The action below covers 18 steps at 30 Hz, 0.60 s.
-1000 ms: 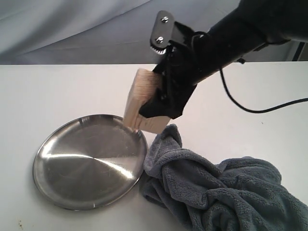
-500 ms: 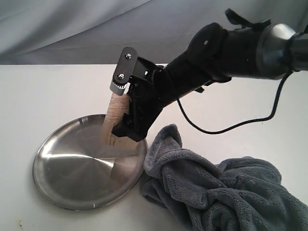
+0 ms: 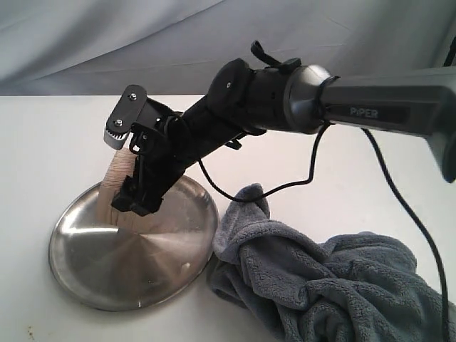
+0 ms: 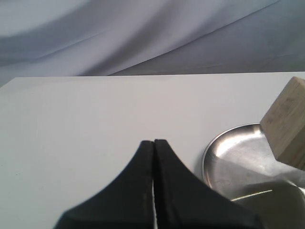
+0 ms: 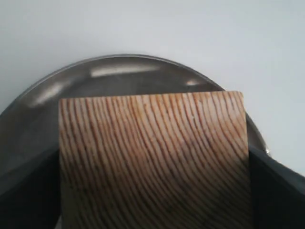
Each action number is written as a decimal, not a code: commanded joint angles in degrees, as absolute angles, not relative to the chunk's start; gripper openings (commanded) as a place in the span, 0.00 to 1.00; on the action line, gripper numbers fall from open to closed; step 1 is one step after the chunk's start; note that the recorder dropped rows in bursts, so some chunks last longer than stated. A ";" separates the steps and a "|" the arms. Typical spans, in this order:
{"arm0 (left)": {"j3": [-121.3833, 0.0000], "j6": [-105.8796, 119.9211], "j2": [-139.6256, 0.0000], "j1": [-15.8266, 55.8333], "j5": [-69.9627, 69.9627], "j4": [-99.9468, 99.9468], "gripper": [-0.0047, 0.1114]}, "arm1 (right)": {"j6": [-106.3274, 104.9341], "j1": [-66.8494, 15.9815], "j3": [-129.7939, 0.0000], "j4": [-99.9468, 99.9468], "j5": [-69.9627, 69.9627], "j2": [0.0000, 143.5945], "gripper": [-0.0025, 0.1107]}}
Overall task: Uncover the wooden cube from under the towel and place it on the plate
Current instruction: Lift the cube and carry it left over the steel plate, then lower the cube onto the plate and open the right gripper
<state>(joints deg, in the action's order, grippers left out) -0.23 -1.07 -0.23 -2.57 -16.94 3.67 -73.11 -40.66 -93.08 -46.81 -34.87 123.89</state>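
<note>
My right gripper (image 3: 127, 197) is shut on the wooden cube (image 3: 115, 184), which it holds tilted over the back left part of the steel plate (image 3: 85, 292). I cannot tell whether the cube's lower edge touches the plate. In the right wrist view the cube's grain-ringed face (image 5: 152, 152) fills the space between the dark fingers (image 5: 279, 191), with the plate's rim (image 5: 128, 59) beyond it. The blue-grey towel (image 3: 320, 285) lies bunched to the right of the plate, touching its rim. My left gripper (image 4: 153, 144) is shut and empty above bare table, with the plate (image 4: 212, 152) and cube (image 4: 286, 124) off to one side.
A white tabletop (image 3: 50, 142) extends left and behind the plate. A pale cloth backdrop (image 3: 107, 43) hangs behind the table. The right arm's black cable (image 3: 299, 178) loops above the towel.
The right arm has carried the cube leftward and down, from beside the plate's back right rim to over the plate's back left part. The towel and plate have not moved.
</note>
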 commanded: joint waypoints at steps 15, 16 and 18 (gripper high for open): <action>0.00 -1.29 0.00 -2.65 -16.32 3.56 0.04 | -66.81 -40.69 -94.81 -39.50 -35.61 126.23 0.02; 0.00 -1.29 0.00 -2.65 -16.32 3.56 0.04 | -66.81 -40.69 -94.81 -39.50 -35.61 126.23 0.02; 0.00 -1.29 0.00 -2.65 -16.32 3.56 0.04 | -66.81 -40.96 -94.81 -39.50 -35.61 126.23 0.02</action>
